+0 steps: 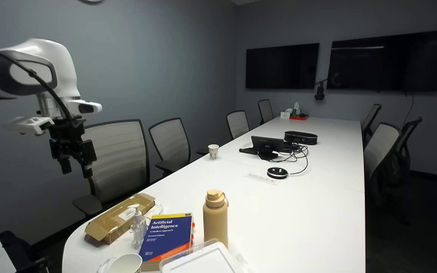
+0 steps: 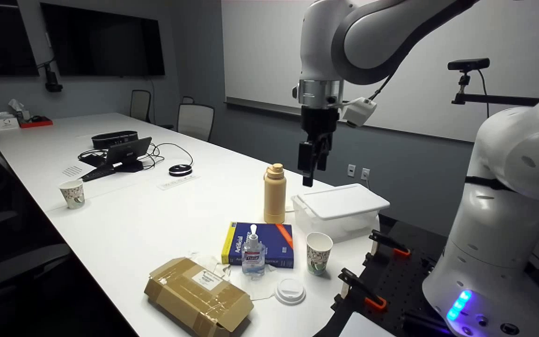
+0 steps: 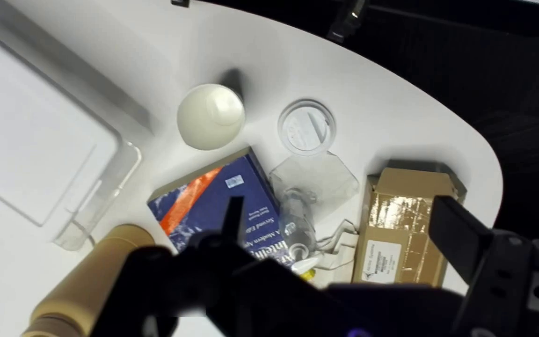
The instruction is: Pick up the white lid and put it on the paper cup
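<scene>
One white lid [image 2: 290, 291] is listed in an exterior view, laid flat on the counter [image 2: 176, 220], near the paper cup [image 2: 319, 252] but not touching it. The cup is stood upright beside the book [image 2: 274, 236]. One pump bottle [image 2: 253, 257] and one cardboard box [image 2: 199, 292] are entered nearby.

One tool [image 1: 76, 172], jaws apart, nothing carried, is shown in an exterior view, held high. One tan bottle [image 1: 215, 223] is also entered. The cup is cut off by the lower border there, and the lid cannot be made out with certainty.

In the wrist view, the jaws are seen wide, with nothing gripped. The lid is placed between cup and cardboard box, its rim meeting a thin pale sheet [image 3: 330, 180]; whether the sheet is overlapped cannot be told. The step in hand is judged to be the approach to the lid. The tool is best centred squarely over it and lowered straight, the jaws narrowed beforehand so that one can be let down between lid and cup without the cup being knocked. The rim should be met low, near the counter; a light squeeze is advised, since the lid may buckle.

Orientation: lid round, no long axis offered in plan; flat face level, raised side apparently up, central axis upright, as is the cup's. No turning over appears to be needed before fitting.
</scene>
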Robot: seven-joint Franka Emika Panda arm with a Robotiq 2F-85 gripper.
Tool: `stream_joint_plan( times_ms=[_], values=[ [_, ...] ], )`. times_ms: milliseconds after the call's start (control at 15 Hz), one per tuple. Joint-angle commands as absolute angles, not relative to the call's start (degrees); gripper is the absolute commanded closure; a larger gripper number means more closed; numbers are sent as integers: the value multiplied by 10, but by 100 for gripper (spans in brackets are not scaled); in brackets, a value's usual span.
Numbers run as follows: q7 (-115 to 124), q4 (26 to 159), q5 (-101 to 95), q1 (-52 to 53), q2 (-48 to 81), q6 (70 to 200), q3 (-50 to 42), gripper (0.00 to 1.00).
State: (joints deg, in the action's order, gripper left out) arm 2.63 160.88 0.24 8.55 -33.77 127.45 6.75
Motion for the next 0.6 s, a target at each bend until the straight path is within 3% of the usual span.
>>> stream_joint_plan(
  times_ms=[0, 533],
  values=[
    [26, 1608, 29, 110, -245, 1372, 81, 0],
    [33, 1609, 2, 102, -15, 1587, 93, 0]
  ],
)
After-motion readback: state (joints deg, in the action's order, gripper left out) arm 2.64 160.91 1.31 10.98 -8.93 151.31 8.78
